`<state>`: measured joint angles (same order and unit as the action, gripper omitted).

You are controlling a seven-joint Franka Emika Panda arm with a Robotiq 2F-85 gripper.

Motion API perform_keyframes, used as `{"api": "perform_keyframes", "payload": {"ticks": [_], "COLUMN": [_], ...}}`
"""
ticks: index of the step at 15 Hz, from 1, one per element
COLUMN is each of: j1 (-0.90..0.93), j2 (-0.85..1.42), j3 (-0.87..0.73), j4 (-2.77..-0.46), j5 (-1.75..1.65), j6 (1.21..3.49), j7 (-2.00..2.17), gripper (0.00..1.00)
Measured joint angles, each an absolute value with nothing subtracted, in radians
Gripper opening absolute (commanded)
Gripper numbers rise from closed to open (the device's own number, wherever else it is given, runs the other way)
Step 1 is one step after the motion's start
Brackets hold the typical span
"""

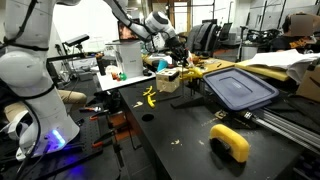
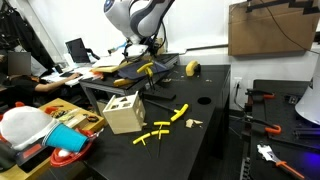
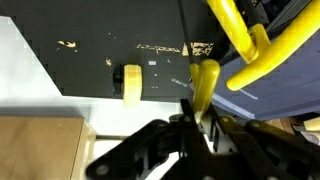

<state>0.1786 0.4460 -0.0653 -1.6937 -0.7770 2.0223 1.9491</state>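
Note:
My gripper (image 3: pixel 197 118) is shut on a long yellow piece (image 3: pixel 204 84) that sticks out from between the fingers. In both exterior views the gripper (image 1: pixel 171 52) (image 2: pixel 148 56) hangs above the black table, over the edge of a dark blue lid (image 1: pixel 240 88) (image 2: pixel 138 73). A wooden box with holes (image 1: pixel 168 80) (image 2: pixel 124 112) stands close by. A small yellow block (image 3: pixel 132 83) lies on the table below. Larger yellow curved pieces (image 3: pixel 240 45) hang in the air by the gripper.
Several loose yellow pieces (image 1: pixel 150 97) (image 2: pixel 165 128) lie on the table near the box. A yellow curved object (image 1: pixel 230 142) (image 2: pixel 193 67) sits at the table's far end. A cluttered desk with a person (image 2: pixel 20 85) and red tools (image 2: pixel 262 98) stand around.

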Motion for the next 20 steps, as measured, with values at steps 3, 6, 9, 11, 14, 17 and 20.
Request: {"api": "perform_keyframes", "payload": {"ticks": [3,6,9,11,14,17,20], "j1": [0.179,0.178,0.178,0.178,0.178,0.178,0.178], "j2": [0.447,0.450,0.453,0.456,0.460,0.463,0.464], "j3": [-0.065,-0.065,-0.065,-0.065,-0.065,-0.065,-0.065], "j4": [-1.694,-1.694,-1.694,-1.694,-1.694,-1.694,-1.694], "j5": [-0.777,-0.777,-0.777,-0.777,-0.777,-0.777,-0.777], "j6": [2.023,2.024,2.025,2.025,2.026,2.030,2.036], "j7": [1.955,1.962,1.972,1.972,1.972,1.972,1.973], "gripper": [0.04,0.04,0.04,0.04,0.04,0.04,0.04]}}
